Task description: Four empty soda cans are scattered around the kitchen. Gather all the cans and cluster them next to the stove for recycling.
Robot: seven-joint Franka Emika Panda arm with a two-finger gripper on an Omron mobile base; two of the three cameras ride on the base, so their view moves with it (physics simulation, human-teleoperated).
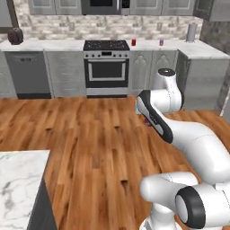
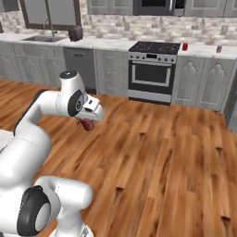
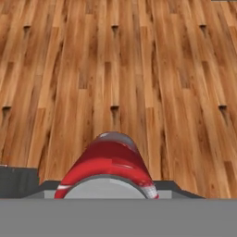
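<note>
1. Gripper clamped on a red soda can, jaws pinching its sides. In the hand view, lying along the line of sight, silver end toward the lens, red body running away over the wood floor.
2. Same held can peeking out as a red blob under the hand in the right base view, and just a sliver of red behind the forearm in the left base view.
3. Step in hand, by the look of it: the carry leg. Can grabbed, well up off the floor, not delivered yet.
4. Stove sitting across the room against the back wall, well apart from the gripper. Already one red can on the counter just right of the cooktop, so probably at least one dropped off earlier in the job. Small purplish thing farther right on that counter, too tiny to call.
5. Next move calls for: driving the base over to the stove, then reaching up and setting this can upright near that red one. Worth watching: needs turning upright before release, or likely to roll.
6. Arm pose: folded up tight, elbow high, forearm angled down and forward, hand tucked in close to the body rather than stretched out. Decent travel posture.
</note>
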